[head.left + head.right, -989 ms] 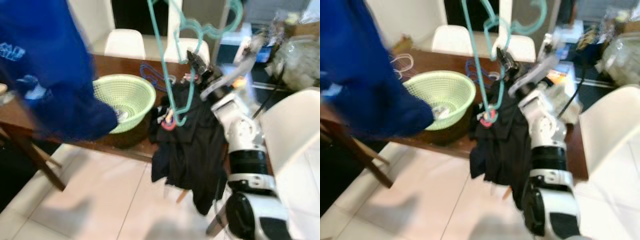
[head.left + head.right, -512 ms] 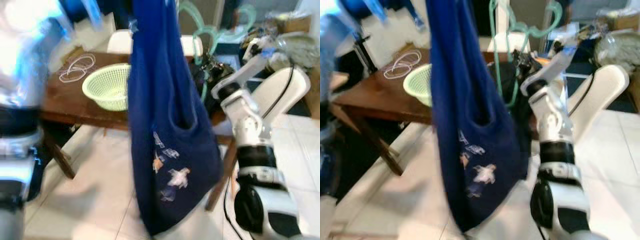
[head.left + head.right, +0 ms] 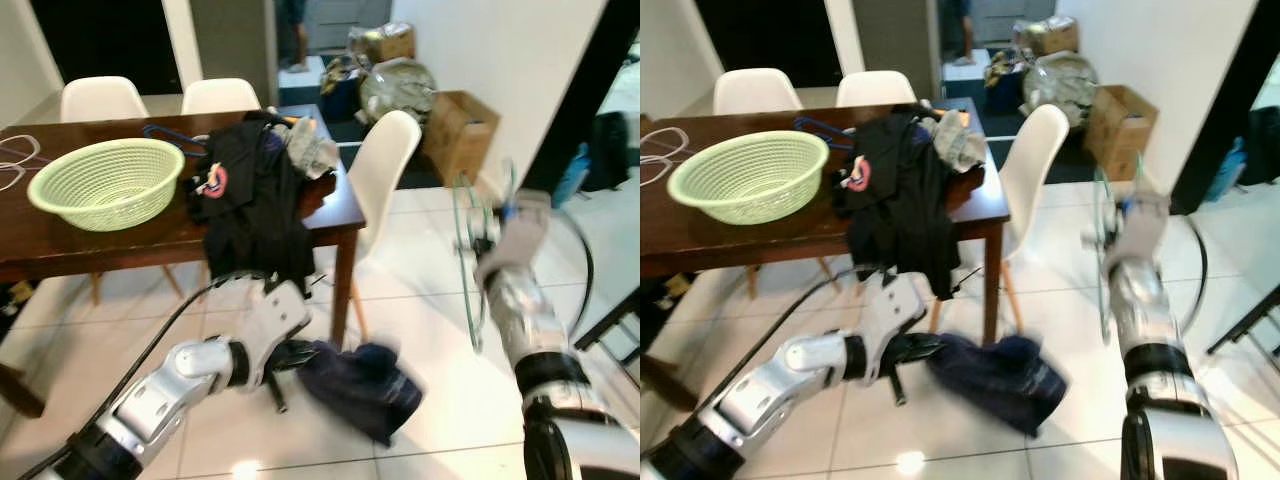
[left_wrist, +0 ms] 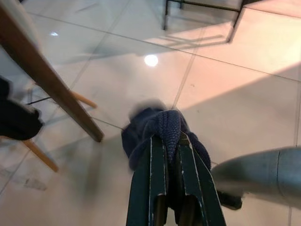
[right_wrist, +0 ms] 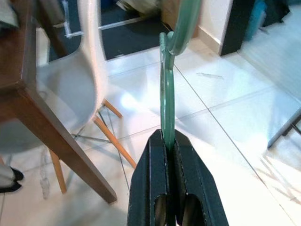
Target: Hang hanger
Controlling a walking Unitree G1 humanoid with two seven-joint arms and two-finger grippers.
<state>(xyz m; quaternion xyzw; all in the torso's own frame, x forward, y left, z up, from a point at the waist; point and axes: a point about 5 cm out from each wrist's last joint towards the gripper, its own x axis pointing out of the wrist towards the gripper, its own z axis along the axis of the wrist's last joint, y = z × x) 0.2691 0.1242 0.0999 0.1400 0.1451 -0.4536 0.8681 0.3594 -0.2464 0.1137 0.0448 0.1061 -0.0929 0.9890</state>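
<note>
My right gripper (image 3: 487, 240) is shut on a teal plastic hanger (image 3: 468, 262), held upright over the tiled floor to the right of the table. The right wrist view has the hanger (image 5: 167, 89) rising from between the closed fingers (image 5: 155, 160). My left gripper (image 3: 297, 355) is at about table height, shut on a navy blue garment (image 3: 365, 382) that hangs above the tiles. In the left wrist view, a fold of that navy cloth (image 4: 162, 127) is pinched between the fingers (image 4: 150, 174).
A brown table (image 3: 120, 240) carries a green basket (image 3: 105, 180) and a pile of dark clothes (image 3: 250, 190) draped over its edge. White chairs (image 3: 385, 170) stand around it. A cardboard box (image 3: 455, 130) and bags sit behind. A black metal frame (image 3: 610, 320) stands at the right.
The view has swung right and back from the table. The navy garment, hanging high before, now hangs lower, above the floor. The hanger sits lower, away from the table.
</note>
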